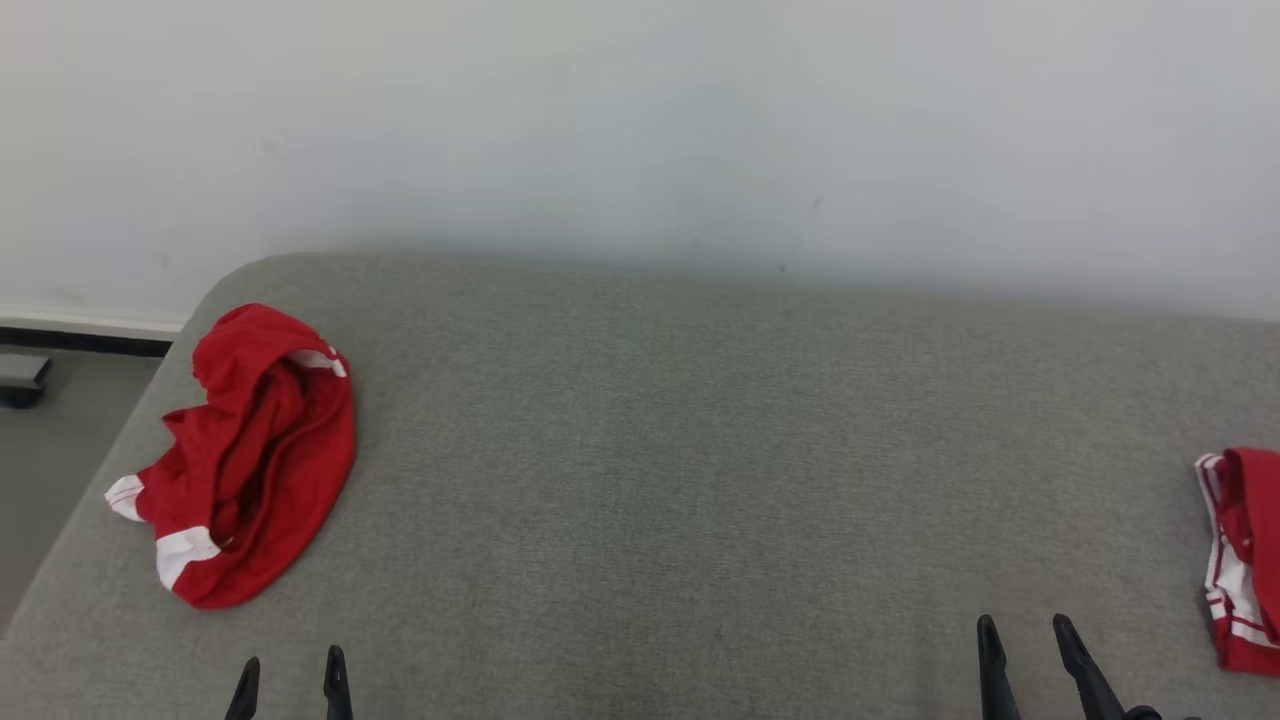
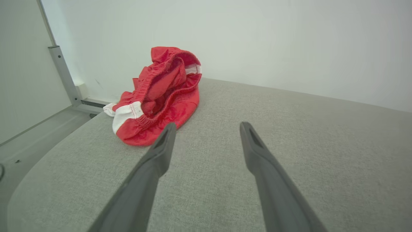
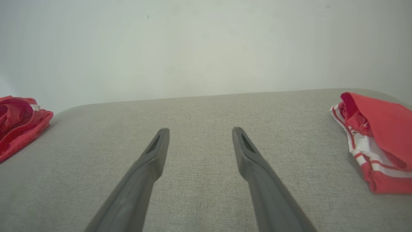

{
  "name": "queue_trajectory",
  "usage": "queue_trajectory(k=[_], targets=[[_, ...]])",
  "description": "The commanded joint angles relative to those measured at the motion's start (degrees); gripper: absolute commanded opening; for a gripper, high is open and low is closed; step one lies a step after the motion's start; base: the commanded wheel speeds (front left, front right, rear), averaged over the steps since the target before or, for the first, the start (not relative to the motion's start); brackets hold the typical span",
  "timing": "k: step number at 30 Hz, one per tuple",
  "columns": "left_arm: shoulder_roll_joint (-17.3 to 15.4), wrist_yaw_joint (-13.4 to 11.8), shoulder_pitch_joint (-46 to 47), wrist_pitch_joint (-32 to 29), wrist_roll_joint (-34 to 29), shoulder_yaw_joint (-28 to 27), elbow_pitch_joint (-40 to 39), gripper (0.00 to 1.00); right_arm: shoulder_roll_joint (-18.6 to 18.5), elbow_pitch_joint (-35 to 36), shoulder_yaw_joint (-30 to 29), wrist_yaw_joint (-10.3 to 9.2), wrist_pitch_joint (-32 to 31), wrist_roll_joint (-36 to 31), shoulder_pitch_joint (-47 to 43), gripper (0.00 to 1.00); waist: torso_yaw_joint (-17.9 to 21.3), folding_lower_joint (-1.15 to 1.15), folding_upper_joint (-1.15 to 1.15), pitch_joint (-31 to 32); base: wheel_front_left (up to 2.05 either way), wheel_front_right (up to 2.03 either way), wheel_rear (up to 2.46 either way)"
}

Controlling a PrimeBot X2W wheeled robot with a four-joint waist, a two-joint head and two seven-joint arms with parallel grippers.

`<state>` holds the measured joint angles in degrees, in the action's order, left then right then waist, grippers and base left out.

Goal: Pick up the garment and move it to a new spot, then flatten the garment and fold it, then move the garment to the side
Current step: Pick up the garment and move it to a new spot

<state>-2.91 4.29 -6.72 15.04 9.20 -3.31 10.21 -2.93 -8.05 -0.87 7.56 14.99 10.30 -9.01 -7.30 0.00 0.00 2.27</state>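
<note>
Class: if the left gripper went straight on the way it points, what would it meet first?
Probably the crumpled red garment: it lies ahead of the open left gripper, slightly to its left. Depth is unclear; it might only brush the near edge.

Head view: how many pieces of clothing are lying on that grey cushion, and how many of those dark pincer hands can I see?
Red garments: 2, the crumpled garment at the left end and the striped garment at the right edge.
Grippers: 2, the left gripper and the right gripper, both open and empty.
Total: 4.
</note>
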Motion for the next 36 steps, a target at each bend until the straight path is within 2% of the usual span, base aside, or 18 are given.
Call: queue_trajectory(k=[1,11,19,26,36], targets=[[0.0,0.0,-0.4,0.2,-0.5,-0.3,-0.2,1.00,0.1,0.0,0.3,-0.16,0.3,0.3,0.2,1.00,-3.2,0.00,0.00,-0.2,0.00,0.00,0.00],[0.0,0.7,-0.9,0.2,-1.1,-2.0,-0.1,1.00,0.1,-0.1,1.9,-0.16,0.2,-0.7,0.0,1.00,-10.0,0.00,0.00,-0.4,0.00,0.00,0.00],[0.0,1.0,-1.1,0.2,-1.2,-2.8,-0.1,1.00,0.1,-0.2,3.4,-0.16,0.3,-0.7,0.3,1.00,-14.0,0.00,0.00,-0.5,0.00,0.00,0.00],[0.0,1.1,-1.4,0.2,-1.1,-3.0,-0.1,1.00,0.1,-0.5,4.0,-0.16,0.3,-0.2,0.5,1.00,-16.0,0.00,0.00,-0.5,0.00,0.00,0.00],[0.0,0.8,-1.7,0.2,-0.7,-2.7,-0.5,1.00,0.0,-0.3,4.1,-0.16,0.3,-0.8,0.0,1.00,-16.7,0.00,0.00,-0.7,0.00,0.00,0.00]])
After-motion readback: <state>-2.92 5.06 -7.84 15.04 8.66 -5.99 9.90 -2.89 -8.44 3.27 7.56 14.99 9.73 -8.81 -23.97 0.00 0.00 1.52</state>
